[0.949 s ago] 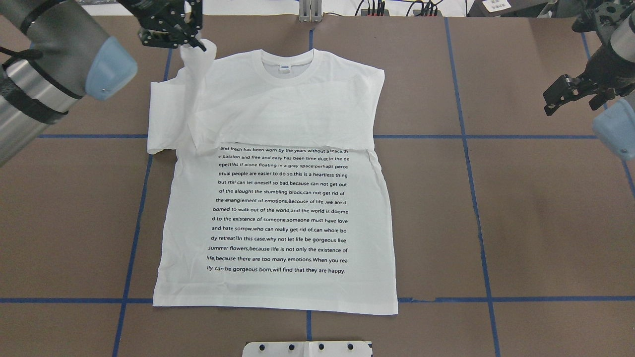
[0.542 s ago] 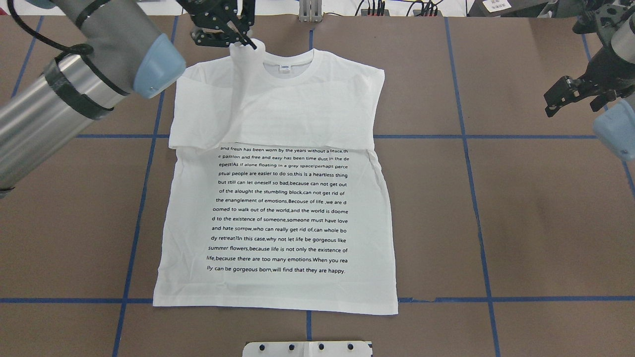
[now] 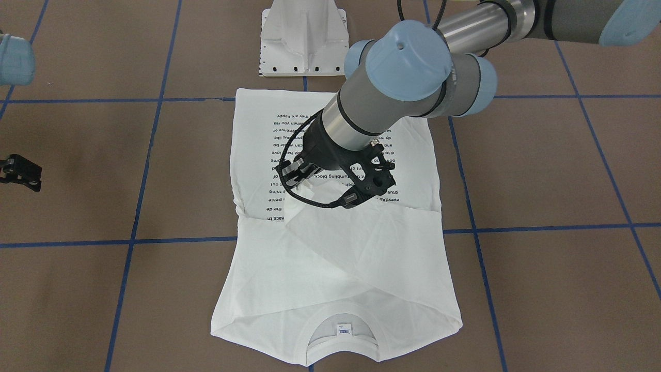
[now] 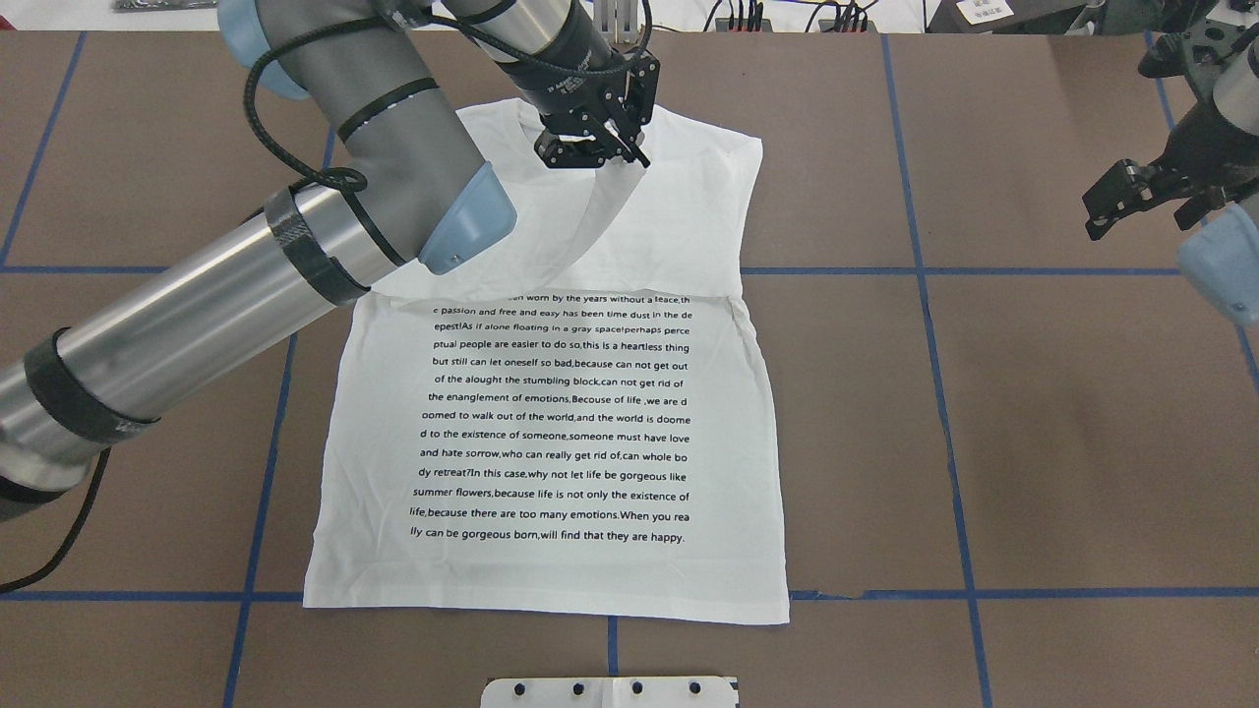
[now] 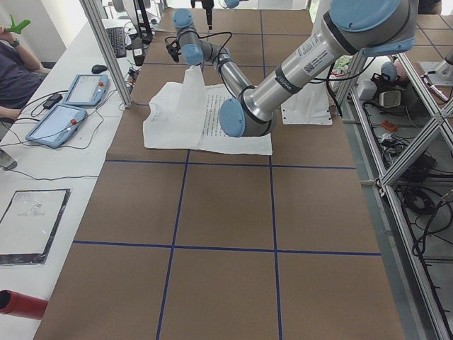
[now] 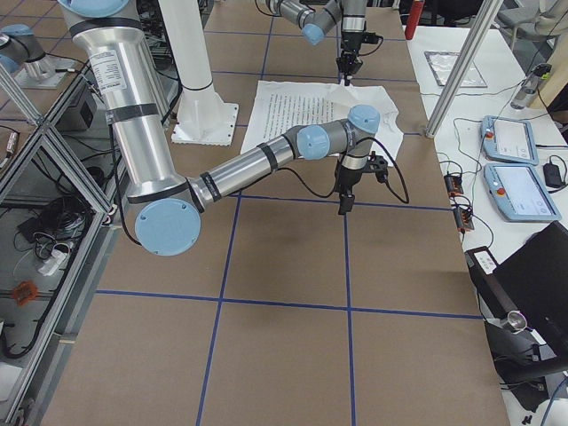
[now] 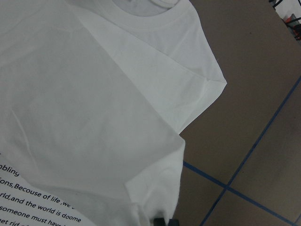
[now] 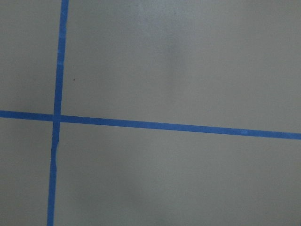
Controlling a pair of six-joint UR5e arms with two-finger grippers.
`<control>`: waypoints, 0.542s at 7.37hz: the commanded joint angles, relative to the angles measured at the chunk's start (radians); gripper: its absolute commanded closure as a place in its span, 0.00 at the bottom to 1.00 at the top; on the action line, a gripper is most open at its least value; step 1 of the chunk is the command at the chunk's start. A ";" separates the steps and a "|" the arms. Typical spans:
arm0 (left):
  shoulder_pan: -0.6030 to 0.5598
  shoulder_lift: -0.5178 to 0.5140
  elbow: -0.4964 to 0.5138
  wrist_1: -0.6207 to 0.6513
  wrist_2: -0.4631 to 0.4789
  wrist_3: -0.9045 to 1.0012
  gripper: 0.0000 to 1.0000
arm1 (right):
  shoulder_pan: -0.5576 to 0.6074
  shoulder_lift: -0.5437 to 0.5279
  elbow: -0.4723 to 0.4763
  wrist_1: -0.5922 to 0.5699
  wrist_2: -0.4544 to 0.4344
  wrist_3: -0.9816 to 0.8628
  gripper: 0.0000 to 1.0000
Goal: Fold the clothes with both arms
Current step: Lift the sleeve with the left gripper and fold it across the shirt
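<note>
Pinching a lifted sleeve (image 4: 605,211) of the shirt (image 4: 551,423), flat on the desk (image 4: 984,393), with the left end effector (image 4: 634,157); fingertips buried in cloth. Right end effector (image 4: 1094,218) spread, empty, partly cropped at the desk's edge.

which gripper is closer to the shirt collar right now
Left. The left gripper holds a raised sleeve above the T-shirt, a little short of the collar. The right gripper hangs over bare table, far off the shirt's side.
</note>
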 commanded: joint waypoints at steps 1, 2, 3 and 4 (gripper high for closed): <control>0.090 -0.041 0.153 -0.148 0.099 -0.057 1.00 | -0.001 0.000 -0.004 0.002 0.000 0.001 0.00; 0.147 -0.083 0.212 -0.159 0.182 -0.075 1.00 | -0.001 0.001 -0.004 0.002 0.000 0.001 0.00; 0.184 -0.086 0.223 -0.226 0.207 -0.079 0.18 | -0.001 0.001 -0.004 0.002 0.000 0.003 0.00; 0.208 -0.089 0.229 -0.283 0.266 -0.079 0.00 | -0.004 0.001 -0.002 0.002 0.001 0.009 0.00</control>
